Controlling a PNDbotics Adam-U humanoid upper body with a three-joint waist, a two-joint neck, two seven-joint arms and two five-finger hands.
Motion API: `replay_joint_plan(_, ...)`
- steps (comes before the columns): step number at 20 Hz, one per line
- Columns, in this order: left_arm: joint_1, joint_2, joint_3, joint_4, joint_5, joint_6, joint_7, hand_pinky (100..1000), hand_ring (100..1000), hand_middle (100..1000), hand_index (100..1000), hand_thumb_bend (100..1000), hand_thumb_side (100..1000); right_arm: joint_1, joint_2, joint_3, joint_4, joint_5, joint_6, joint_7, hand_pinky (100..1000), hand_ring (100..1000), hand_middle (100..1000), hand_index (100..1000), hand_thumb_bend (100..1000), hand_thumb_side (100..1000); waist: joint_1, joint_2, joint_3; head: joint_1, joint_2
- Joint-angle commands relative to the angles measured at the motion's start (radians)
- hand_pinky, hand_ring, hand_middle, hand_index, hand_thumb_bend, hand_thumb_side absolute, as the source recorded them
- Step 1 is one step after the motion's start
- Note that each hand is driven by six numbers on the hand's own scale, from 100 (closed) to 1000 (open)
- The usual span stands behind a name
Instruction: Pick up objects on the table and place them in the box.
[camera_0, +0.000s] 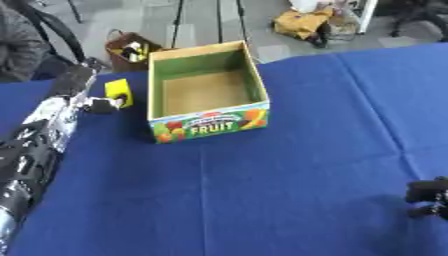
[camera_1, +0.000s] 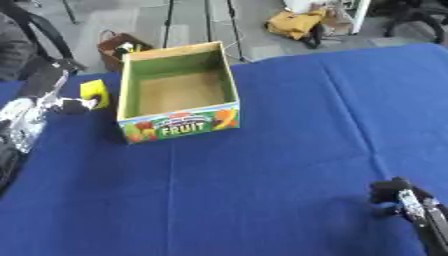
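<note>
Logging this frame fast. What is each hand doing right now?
Left hand: at the yellow object beside the box; grip cannot be told.
Right hand: fingers curled, holding nothing.

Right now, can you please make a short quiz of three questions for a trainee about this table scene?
1. True or false: the box already holds an object.
2. Which robot hand is at the yellow block?
A. left robot hand
B. right robot hand
3. Fill in: the yellow block stands on the blue table, just outside the box's ____ wall.

Key
1. False; only its bare brown bottom shows.
2. A; the right robot hand is near the lower right corner, far from the block.
3. left
</note>
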Motion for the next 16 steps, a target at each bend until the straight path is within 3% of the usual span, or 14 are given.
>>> replay_joint_plan(1,-0.013,0.022,-0.002,-0.002,0.01,-0.012,-0.015,870,866,857,879,406,356,-0.001,-0.012,-0.002,-0.003,0.009,-0.001,0.002,568,656,594,699,100,996,0.0,-0.005,-0.009,0.003,-0.018)
replay_joint_plan(5,-0.015,0.017,-0.004,0.002,0.016,-0.025,-0.035,858,849,846,885,392,351,-0.005,-0.011,-0.001,-0.005,0.011,-0.002,0.003,567,656,594,698,100,991,0.003,0.009,-0.023,0.004,-0.024)
replay_joint_plan(8,-0.016,0.011,-0.006,0.003,0.015,-0.028,-0.049,820,770,788,885,360,325,-0.008,-0.009,-0.001,-0.004,0.012,-0.002,0.003,567,656,594,698,100,991,0.005,0.015,-0.029,0.004,-0.023)
replay_joint_plan(12,-0.017,0.008,-0.006,0.002,0.013,-0.026,-0.054,820,770,788,885,360,325,-0.009,-0.009,-0.001,-0.004,0.013,-0.002,0.003,567,656,594,698,100,991,0.006,0.016,-0.03,0.004,-0.023)
replay_joint_plan(13,-0.017,0.008,-0.006,0.002,0.012,-0.026,-0.055,800,728,753,880,360,325,-0.009,-0.009,-0.001,-0.004,0.013,-0.002,0.003,567,656,594,698,100,989,0.006,0.016,-0.03,0.004,-0.023)
replay_joint_plan(14,-0.018,0.009,-0.003,-0.003,0.016,-0.022,-0.051,504,319,396,786,149,194,-0.008,-0.008,-0.001,-0.003,0.012,-0.002,0.003,567,656,594,698,100,990,0.005,0.011,-0.025,0.003,-0.019)
replay_joint_plan(16,-0.016,0.009,-0.002,-0.012,0.03,-0.01,-0.04,412,212,320,749,100,162,-0.004,-0.007,-0.002,-0.001,0.011,-0.001,0.003,567,656,594,698,100,990,0.004,0.0,-0.016,0.0,-0.013)
